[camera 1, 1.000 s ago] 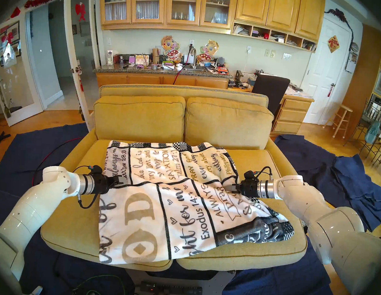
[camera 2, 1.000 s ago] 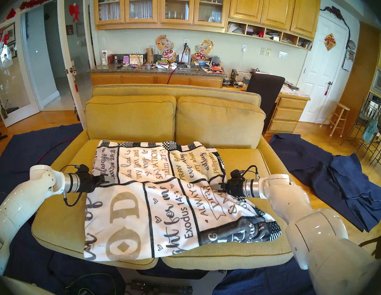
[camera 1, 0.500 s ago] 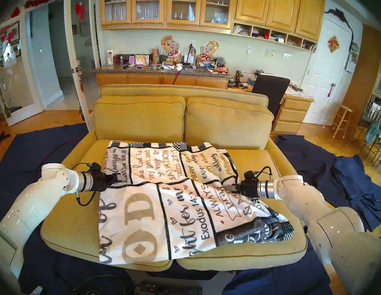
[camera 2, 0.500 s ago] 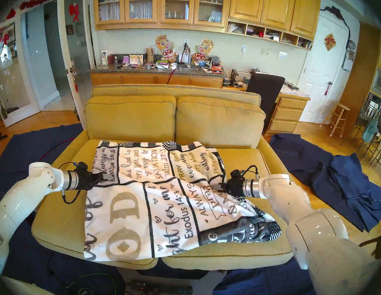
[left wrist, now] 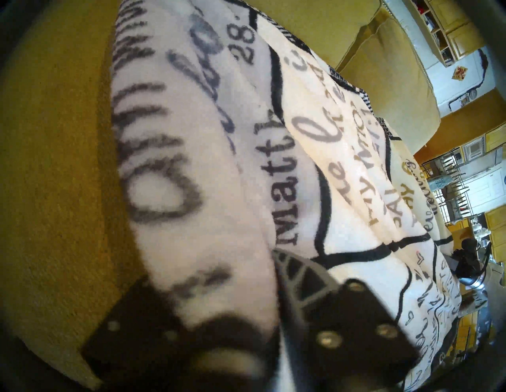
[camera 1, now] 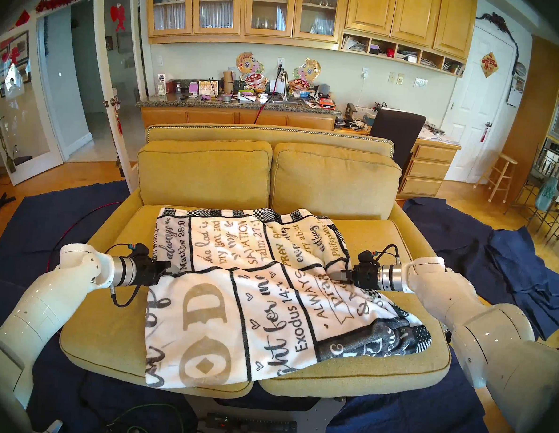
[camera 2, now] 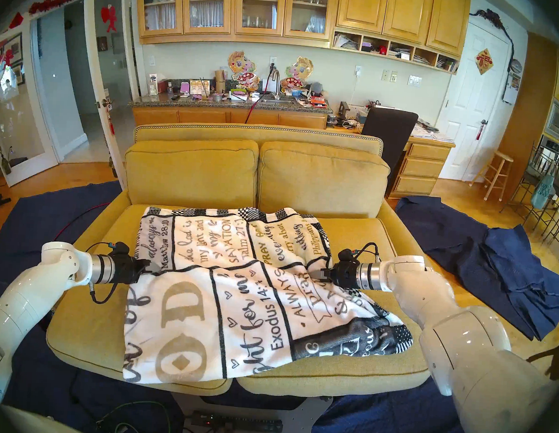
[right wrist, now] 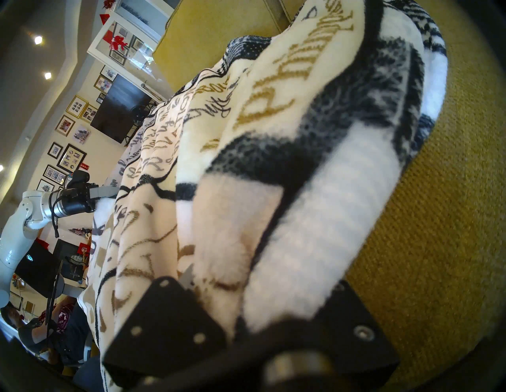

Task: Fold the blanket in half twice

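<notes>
Left wrist view: blanket bunches between the left tool fingers, grip unclear; right tool clamps blanket, fingertips buried.

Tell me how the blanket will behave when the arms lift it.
The blanket looks floppy: it wrinkles and drapes over the sofa edge, so it will likely sag between grips. Its fleece pile seems grippy and probably light.

Bare sofa seat left of blanket; back cushions block beyond.

The yellow sofa carries the lettered blanket, spread across both seat cushions.
</notes>
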Controlling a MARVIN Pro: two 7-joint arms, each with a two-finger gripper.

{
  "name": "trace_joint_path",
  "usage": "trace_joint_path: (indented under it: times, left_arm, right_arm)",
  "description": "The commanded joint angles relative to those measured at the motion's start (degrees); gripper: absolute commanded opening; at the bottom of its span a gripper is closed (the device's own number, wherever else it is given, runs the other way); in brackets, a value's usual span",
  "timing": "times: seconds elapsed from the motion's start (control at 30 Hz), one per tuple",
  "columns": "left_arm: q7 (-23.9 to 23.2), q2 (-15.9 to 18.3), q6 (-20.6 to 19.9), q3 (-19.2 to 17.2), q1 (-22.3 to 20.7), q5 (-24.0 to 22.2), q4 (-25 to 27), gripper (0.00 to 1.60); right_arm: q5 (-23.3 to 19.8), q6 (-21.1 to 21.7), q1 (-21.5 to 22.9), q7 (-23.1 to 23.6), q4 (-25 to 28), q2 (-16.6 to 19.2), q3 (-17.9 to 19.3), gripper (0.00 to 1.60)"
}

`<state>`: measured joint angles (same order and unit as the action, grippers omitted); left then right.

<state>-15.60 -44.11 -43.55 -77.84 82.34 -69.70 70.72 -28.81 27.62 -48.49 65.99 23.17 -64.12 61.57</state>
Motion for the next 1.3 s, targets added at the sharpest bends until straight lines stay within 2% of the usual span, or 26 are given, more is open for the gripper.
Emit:
trace_joint_path:
  times: [0.0, 0.4, 1.27]
  left_arm:
    - [-0.4, 0.3, 0.7, -0.7, -0.5, -0.2, 1.7, 0.0]
    - [0.9, 0.8, 2.6, -2.2, 2.4, -0.6, 4.6, 0.0]
    - [0.7, 6.5, 3.0, -13.8, 10.2, -5.1, 16.0, 0.0]
  right_arm:
    - [-0.1, -0.1, 1.2, 1.0, 0.9, 0.0, 0.1, 0.0]
    - [0.0, -2.2, 1.2, 1.7, 0.5, 0.1, 0.0, 0.0]
    - [-0.4, -5.8, 4.1, 4.2, 8.3, 7.2, 2.2, 0.0]
